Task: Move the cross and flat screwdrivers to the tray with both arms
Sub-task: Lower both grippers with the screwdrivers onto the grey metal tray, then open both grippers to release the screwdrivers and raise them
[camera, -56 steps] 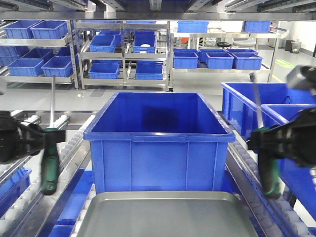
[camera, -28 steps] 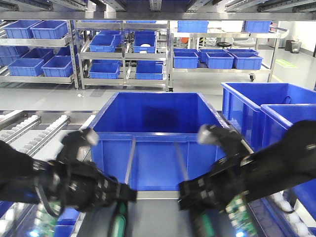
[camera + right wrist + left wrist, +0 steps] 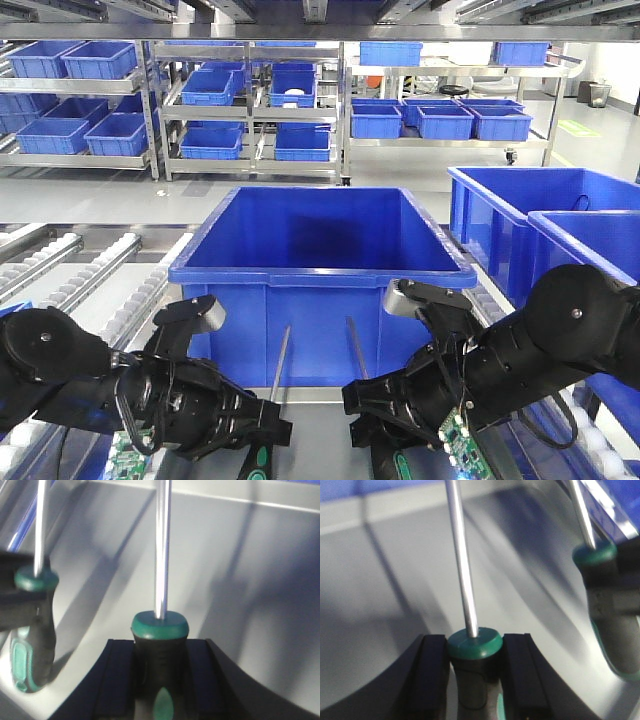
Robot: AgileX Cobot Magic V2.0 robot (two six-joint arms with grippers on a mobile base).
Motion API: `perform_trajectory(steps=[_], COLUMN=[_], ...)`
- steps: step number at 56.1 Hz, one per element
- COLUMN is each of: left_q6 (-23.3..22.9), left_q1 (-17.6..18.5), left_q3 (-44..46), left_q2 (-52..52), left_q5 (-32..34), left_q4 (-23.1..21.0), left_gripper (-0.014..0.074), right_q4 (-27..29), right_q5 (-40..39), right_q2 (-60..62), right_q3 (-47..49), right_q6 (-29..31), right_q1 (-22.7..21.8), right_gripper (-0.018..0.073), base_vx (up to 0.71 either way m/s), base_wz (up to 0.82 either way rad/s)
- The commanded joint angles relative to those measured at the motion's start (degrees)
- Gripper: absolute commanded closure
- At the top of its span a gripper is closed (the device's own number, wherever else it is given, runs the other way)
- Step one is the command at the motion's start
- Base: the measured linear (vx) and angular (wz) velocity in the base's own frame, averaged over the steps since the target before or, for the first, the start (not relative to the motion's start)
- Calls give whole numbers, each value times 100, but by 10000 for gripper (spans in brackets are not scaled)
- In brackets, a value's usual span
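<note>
A: Pinching is seen at both handles: one screwdriver [image 3: 470, 650] is clamped in the left gripper [image 3: 472, 672], the other screwdriver [image 3: 160, 635] in the right gripper [image 3: 159, 680].

B: Agreed. Both shafts are pointed ahead of the grippers, above the grey tray [image 3: 260, 580], with the blue bin [image 3: 320, 290] beyond.

Steel shelving [image 3: 250, 100] (blue bins [image 3: 212, 88]), grey floor [image 3: 130, 195]
</note>
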State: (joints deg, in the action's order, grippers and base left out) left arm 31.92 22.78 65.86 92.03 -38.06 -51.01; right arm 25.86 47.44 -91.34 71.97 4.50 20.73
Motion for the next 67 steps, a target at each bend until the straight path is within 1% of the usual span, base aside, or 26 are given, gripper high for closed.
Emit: perform_trajectory(steps=[1, 6, 8, 11, 15, 19, 26, 31, 35, 41, 44, 52, 58, 67], left_q6=[35, 175, 176, 176, 176, 176, 181, 181, 202, 357, 370, 370, 370, 326], left_q1=[40, 40, 40, 40, 40, 9, -87, -165, -222, -229, -229, -229, -229, -209], left_q3=[149, 149, 149, 149, 149, 149, 149, 149, 149, 149, 149, 149, 149, 149], left_q2=[-228, -228, -228, -228, -228, -267, -580, -1056, -1510, -2232, -2501, -3044, -3237, -3246], left_q5=[210, 136, 107, 56, 19, 21, 150, 572, 975, 1477, 1615, 1572, 1320, 813], left_q4=[-312, -312, -312, -312, -312, -312, -301, -301, -253, -10, 128, 473, 621, 600], left_gripper=[155, 91, 74, 60, 59, 62, 64, 64, 64, 64, 64, 64, 64, 64], right_q4=[119, 126, 126, 126, 106, 5, -217, -557, -858, -1187, -1224, -1217, -1217, -1203], right_q5=[-269, -183, -136, -103, -55, -64, -421, -766, -890, -956, -967, -918, -914, -914], right_q2=[236, 236, 236, 241, 265, 372, 838, 1330, 1681, 2075, 2185, 2366, 2378, 2360], right_q3=[198, 198, 198, 198, 198, 198, 198, 198, 198, 198, 198, 198, 198, 198], right_q6=[-3, -15, -26, -20, -8, -8, 6, -19, -24, -46, -46, -18, -18, -18], right_q1=[-33, -33, -33, -33, -33, -33, -33, -33, -33, -33, -33, -33, -33, -33], right_gripper=[189, 64, 9, -44, -97, -114, -107, -94, -83, -65, -56, -14, 20, 68], base_vx=[0, 0, 0, 0, 0, 0, 0, 0, 0, 0, 0, 0, 0, 0], base_wz=[0, 0, 0, 0, 0, 0, 0, 0, 0, 0, 0, 0, 0, 0])
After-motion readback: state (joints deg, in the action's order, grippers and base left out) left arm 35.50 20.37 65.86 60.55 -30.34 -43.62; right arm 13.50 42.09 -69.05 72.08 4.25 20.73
